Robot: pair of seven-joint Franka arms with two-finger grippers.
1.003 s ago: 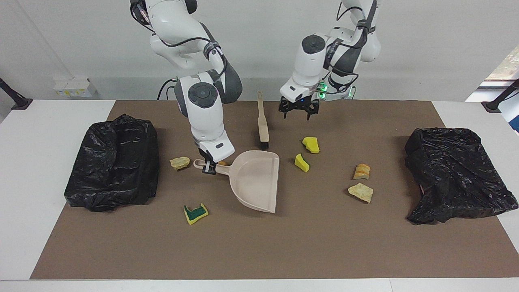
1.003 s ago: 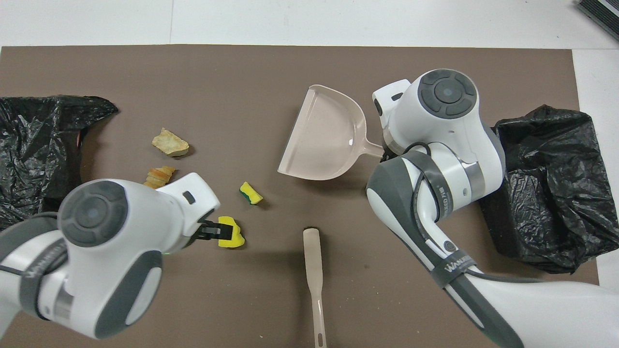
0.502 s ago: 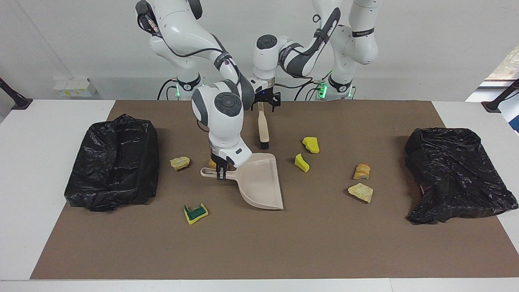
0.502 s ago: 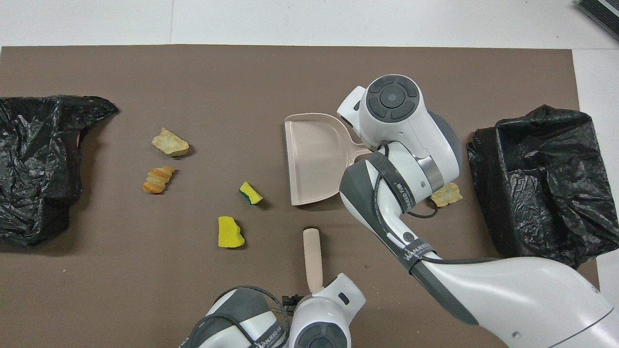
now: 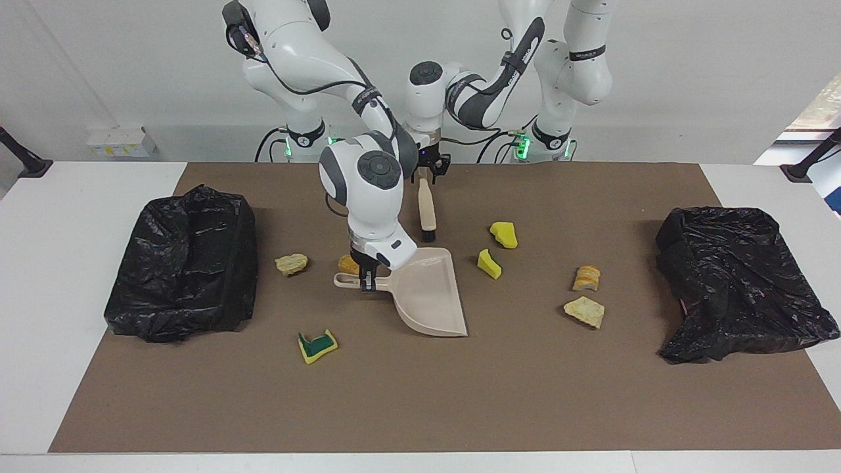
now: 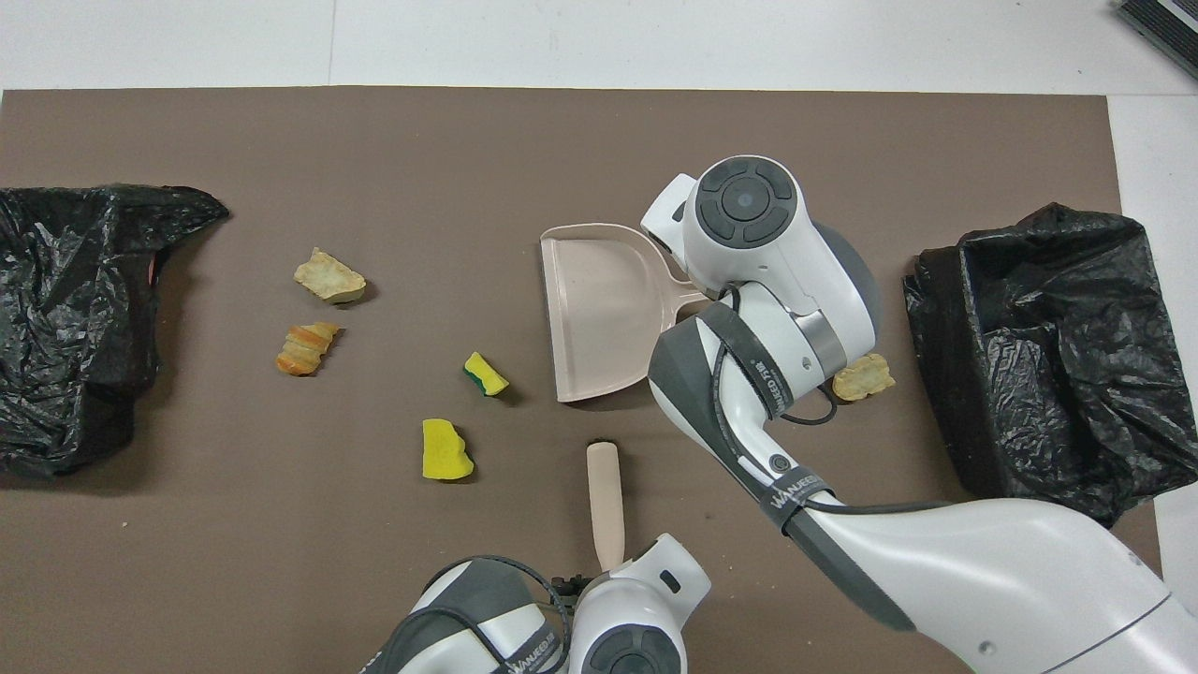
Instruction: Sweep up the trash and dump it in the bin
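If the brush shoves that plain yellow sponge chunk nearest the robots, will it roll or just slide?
The yellow sponge chunk lies flat and has angular faces, so it probably slides or tumbles rather than rolls. Being small foam, it is likely light and squashy, and might skip off ahead of the brush.

**The room around my table**

I work at a white table (image 5: 79,276) with a brown mat (image 5: 460,394) spread across most of its top. Past it I see a plain white wall (image 5: 690,66). A white socket box (image 5: 121,141) sits low on that wall, and daylight comes through a window (image 5: 821,105) at one edge.
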